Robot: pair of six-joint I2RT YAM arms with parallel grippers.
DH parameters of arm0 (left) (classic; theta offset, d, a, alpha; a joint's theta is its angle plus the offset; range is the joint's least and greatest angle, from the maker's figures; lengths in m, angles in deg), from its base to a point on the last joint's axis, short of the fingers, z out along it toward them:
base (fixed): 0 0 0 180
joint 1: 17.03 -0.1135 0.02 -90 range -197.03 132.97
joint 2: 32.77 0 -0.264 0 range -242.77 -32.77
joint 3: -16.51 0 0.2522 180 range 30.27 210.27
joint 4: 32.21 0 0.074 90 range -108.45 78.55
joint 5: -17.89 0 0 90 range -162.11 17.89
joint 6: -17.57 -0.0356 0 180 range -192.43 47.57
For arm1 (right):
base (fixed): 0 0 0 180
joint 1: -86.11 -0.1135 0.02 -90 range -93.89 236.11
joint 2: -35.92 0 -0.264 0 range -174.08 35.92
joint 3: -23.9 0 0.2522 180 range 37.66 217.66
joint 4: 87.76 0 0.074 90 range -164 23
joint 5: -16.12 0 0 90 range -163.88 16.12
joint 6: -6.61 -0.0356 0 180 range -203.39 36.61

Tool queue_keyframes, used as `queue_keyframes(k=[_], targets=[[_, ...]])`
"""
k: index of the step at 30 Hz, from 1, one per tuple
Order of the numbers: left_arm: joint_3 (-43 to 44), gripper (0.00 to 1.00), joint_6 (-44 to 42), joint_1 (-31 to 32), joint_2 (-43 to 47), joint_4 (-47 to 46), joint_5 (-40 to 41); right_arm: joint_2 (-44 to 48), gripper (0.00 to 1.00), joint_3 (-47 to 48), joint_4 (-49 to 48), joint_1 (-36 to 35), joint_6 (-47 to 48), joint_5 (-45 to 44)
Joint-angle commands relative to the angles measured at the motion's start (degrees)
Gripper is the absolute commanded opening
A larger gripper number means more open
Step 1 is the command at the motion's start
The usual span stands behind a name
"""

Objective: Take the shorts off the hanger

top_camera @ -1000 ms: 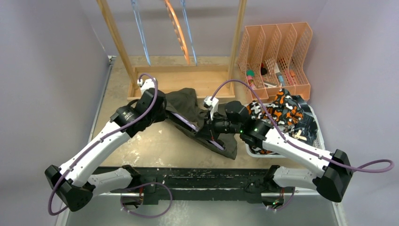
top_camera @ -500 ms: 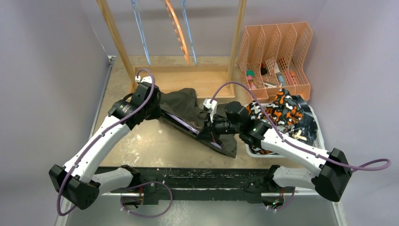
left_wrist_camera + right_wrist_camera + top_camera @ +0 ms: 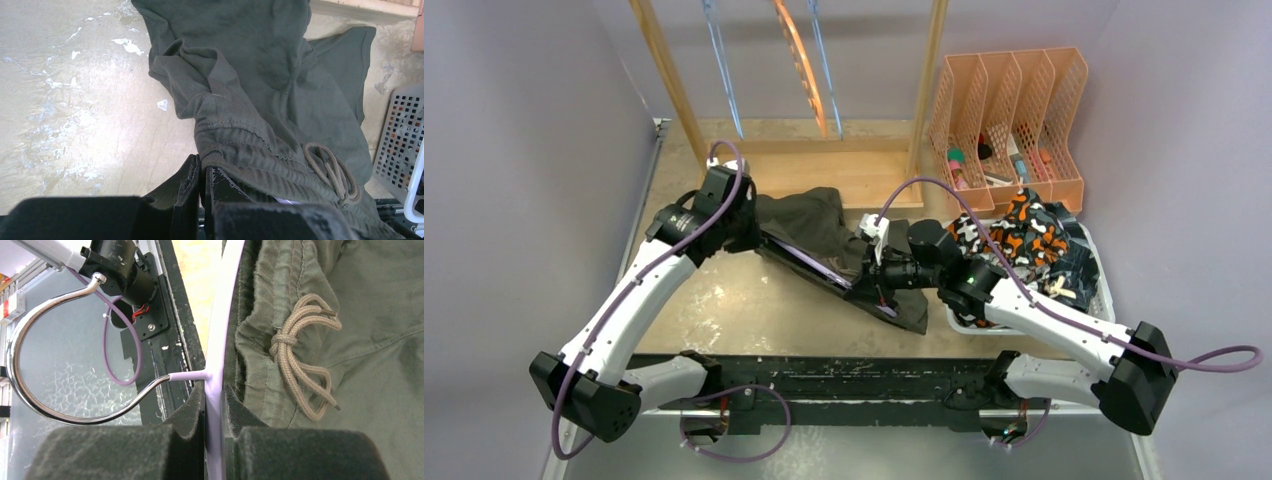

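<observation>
One pair of olive shorts, creased, with a knotted tan drawstring, lay on the surface between both hands. The left hand pinched the ribbed waistband; the right hand clamped the lilac hanger beside its hook. Since a second earlier, the left hand had drawn leftward, stretching the cloth.

Olive green drawstring shorts: matt cloth, ribbed waistband
Lilac hanger bar: smooth plastic
Curved silver hanger hook: glossy metal
Beige bench top: scuffed, patchy sheen
</observation>
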Motion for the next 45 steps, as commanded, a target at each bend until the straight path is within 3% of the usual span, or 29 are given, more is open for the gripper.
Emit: queue_keyframes(k=[1, 9, 14, 18, 30, 37, 45], targets=[[5.1, 0.0, -5.1, -5.4, 2.0, -0.1, 24.0, 1.8, 0.0, -1.9, 14.0, -0.1, 0.7, 4.1], [6.8, 0.0, -4.6, -7.1, 2.7, 1.5, 32.4, 2.0, 0.0, -1.3, 16.7, -0.1, -0.3, 3.3], [7.3, 0.0, -5.4, -7.4, 3.2, 1.1, 29.3, 2.9, 0.0, -1.2, 16.5, -0.1, -0.9, 1.7], [5.9, 0.0, -6.2, -7.8, 2.8, 2.5, 31.9, 6.4, 0.0, -2.2, 14.0, 0.0, -1.4, 4.4], [9.3, 0.0, -6.9, -13.5, -0.8, -0.2, 25.8, 6.7, 0.0, -2.2, 15.2, -0.1, -1.2, 5.4], [9.4, 0.0, -8.9, -19.9, -1.6, -3.3, 12.8, 7.8, 0.0, -2.9, 14.3, -0.1, -1.8, 7.3], [5.3, 0.0, -8.7, -21.7, -1.6, -3.4, 13.5, 10.5, 0.0, -3.1, 11.9, -0.1, -1.9, 10.6]])
